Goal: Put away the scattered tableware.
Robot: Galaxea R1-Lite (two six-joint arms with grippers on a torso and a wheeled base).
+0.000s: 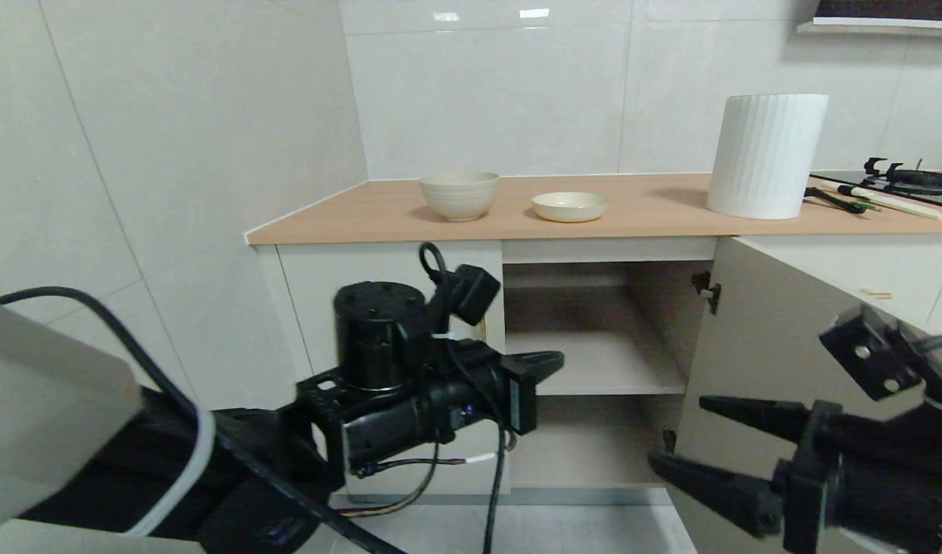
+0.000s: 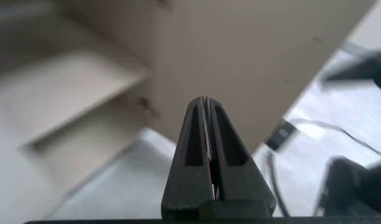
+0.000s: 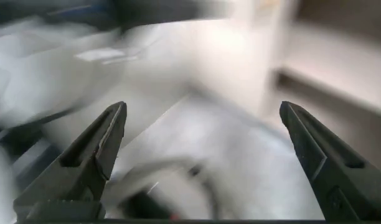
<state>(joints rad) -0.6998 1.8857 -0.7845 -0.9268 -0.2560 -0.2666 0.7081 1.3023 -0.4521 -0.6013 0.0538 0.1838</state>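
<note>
**Your holdings, near to far**

Left end effector: fingers pressed together, in front of the open cabinet. Right end effector: fingers spread wide, by the cabinet door. On your worktop: one bowl, one shallow dish near it, not touching.

The left arm lies across the lower left; the left gripper points right near centre frame, fingers pressed together. At lower right, the right gripper points left, fingers spread wide.
</note>
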